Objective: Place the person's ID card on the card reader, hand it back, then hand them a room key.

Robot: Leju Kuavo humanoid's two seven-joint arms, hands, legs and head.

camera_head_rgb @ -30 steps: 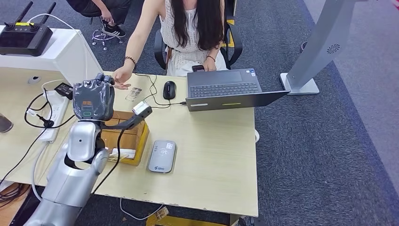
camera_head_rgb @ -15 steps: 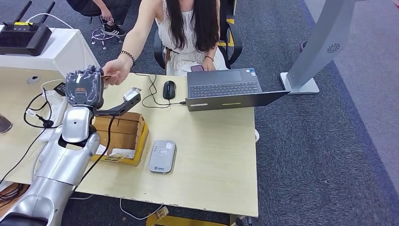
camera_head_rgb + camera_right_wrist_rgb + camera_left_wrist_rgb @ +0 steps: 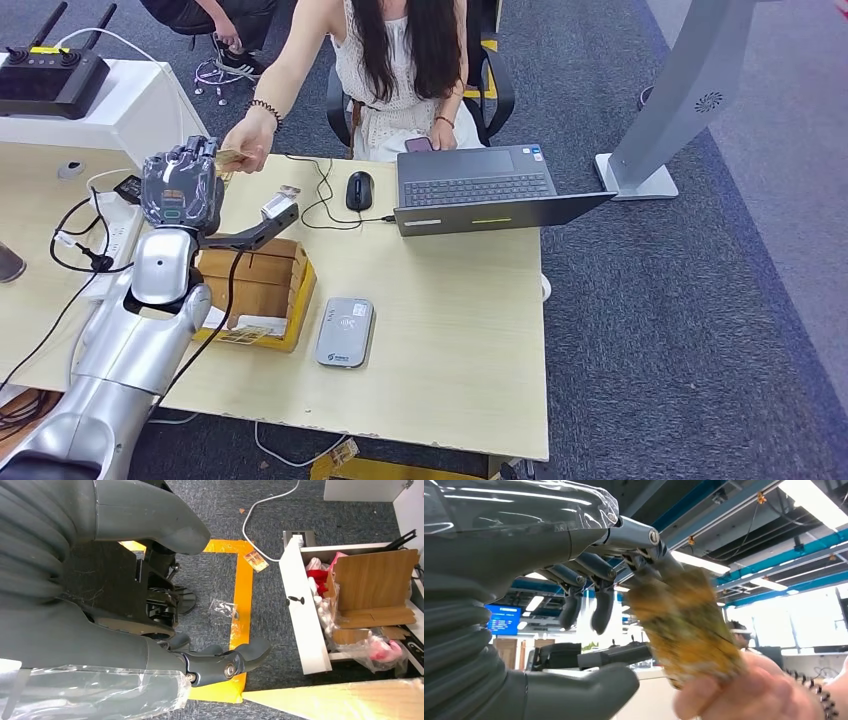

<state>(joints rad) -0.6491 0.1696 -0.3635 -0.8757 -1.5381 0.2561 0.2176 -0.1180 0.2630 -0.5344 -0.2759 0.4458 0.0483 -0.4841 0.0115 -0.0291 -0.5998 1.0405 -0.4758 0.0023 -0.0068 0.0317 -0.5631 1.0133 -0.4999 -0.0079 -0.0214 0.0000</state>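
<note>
– Grey card reader (image 3: 344, 332) lay nearest on the tabletop (image 3: 450, 320), with nothing on it. What worried you further out?

– The handover. The left hand (image 3: 182, 185) was raised beyond the wooden box (image 3: 262, 285), fingers spread and thumb well off the ID card (image 3: 684, 625). At most its fingertips (image 3: 651, 562) touched the card's upper edge. It gripped nothing.

– So who had the card?

– The person's hand (image 3: 248, 150) did, pinching the other end. They were taking it away from the opened hand. If they let go, I judged the card would drop among the cables or onto the box.

– And if the hand closed again?

– It could catch their fingers, or snag a corner of the card.

– The right hand (image 3: 125, 630)?

– Hanging low over the floor, thumb and finger apart, empty. It was no help for a catch.
</note>
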